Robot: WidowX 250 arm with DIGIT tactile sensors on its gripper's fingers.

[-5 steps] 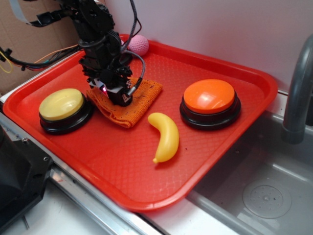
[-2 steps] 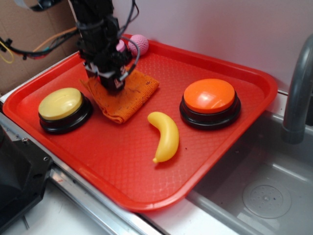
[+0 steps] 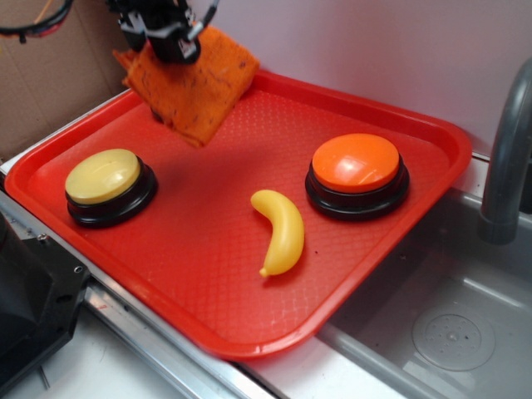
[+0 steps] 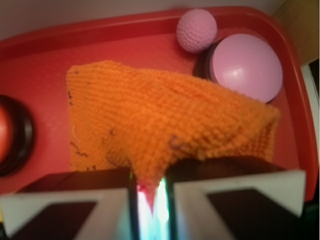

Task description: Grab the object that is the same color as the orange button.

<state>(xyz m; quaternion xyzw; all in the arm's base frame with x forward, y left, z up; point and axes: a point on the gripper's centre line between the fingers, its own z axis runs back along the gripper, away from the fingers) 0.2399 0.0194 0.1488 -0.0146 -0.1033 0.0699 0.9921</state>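
Keeping the end effector (image 3: 176,46) clamped on the cloth (image 3: 189,83), which hangs clear above the tray (image 3: 432,133), far left of the orange button (image 3: 356,163), seems wisest.

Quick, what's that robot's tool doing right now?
Tool: closed, holding the orange cloth lifted above the red tray.

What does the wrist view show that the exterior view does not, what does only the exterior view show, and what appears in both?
Only the wrist view shows the pink ball and the pink-topped button beside it. Only the exterior view shows the yellow-topped button, the toy banana and the grey faucet. Both show the orange cloth pinched in the gripper and hanging above the red tray, plus the orange button, only its edge in the wrist view.
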